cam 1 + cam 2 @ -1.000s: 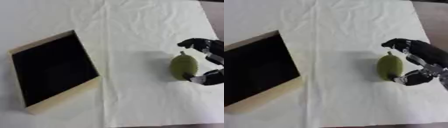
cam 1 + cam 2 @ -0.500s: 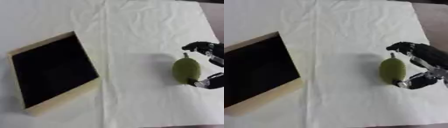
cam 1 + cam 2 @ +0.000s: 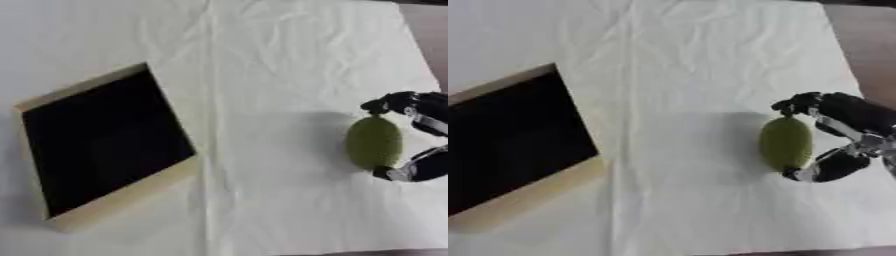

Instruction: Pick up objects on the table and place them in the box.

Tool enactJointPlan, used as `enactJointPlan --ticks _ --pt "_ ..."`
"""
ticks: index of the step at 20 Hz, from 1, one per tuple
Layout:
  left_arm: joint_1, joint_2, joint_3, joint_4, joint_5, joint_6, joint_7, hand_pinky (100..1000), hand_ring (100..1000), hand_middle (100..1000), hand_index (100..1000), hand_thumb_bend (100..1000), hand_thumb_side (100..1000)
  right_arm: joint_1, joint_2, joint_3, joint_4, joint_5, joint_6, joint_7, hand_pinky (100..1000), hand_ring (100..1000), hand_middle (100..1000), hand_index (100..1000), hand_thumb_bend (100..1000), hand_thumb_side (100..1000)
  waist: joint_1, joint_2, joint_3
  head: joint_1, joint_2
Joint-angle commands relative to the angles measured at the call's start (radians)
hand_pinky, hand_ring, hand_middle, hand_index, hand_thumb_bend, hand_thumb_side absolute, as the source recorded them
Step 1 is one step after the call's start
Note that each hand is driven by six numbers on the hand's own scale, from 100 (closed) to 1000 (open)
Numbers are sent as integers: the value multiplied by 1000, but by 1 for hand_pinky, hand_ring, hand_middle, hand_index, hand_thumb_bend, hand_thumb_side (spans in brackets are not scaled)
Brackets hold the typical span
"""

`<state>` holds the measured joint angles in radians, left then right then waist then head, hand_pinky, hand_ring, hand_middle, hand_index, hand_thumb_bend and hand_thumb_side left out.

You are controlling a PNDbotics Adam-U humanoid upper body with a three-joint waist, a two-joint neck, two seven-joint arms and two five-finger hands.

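One green fruit [image 3: 786, 143] sits cupped in the right hand [image 3: 846, 135], well apart from the box [image 3: 105, 146].

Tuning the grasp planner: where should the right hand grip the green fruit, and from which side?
Grip the green fruit end to end, coming from its right. It lies lengthwise, and the right hand already brackets it, fingers at the far tip, thumb at the near end.
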<state>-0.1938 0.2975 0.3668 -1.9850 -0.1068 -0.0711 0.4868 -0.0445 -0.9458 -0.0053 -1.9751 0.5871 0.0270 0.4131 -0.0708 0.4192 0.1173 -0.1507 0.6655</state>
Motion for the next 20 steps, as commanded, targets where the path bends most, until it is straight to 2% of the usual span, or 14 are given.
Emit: enactJointPlan --ticks 1,3,6,8,10,14,20 --pt "-7 11 0 -15 0 -1 -4 498 498 571 702 248 583 -8 -18 -8 12 18 15 20 816 786 680 900 562 288 3 -16 0 -4 -10" --pt "-7 10 -1 -15 -1 -1 -5 498 498 571 702 248 584 -9 -17 -8 18 30 24 24 804 763 640 877 545 312 3 -15 0 -5 -10" --pt "-7 9 -1 -15 -1 -1 -6 498 498 572 702 246 584 -10 -14 -6 22 40 30 19 791 736 592 837 519 302 3 -15 0 -5 -9" --pt "-7 9 -1 -15 -1 -2 -6 498 498 572 702 246 585 -10 -13 -6 27 45 28 15 787 725 571 808 494 275 3 -15 0 -5 -9" --pt "-7 9 0 -15 -2 -2 -6 499 499 572 702 246 585 -10 -11 -6 34 46 24 12 778 709 548 776 442 191 3 -15 1 -6 -9" --pt "-7 9 0 -15 -2 -2 -7 499 499 573 702 245 585 -8 -9 -11 41 39 19 3 761 669 520 737 406 100 1 -16 -1 -5 -9" --pt "-8 8 0 -15 -3 -1 -7 499 499 573 702 244 586 -6 -8 -13 41 28 18 -27 746 635 503 715 402 100 -1 -17 -1 -5 -8"
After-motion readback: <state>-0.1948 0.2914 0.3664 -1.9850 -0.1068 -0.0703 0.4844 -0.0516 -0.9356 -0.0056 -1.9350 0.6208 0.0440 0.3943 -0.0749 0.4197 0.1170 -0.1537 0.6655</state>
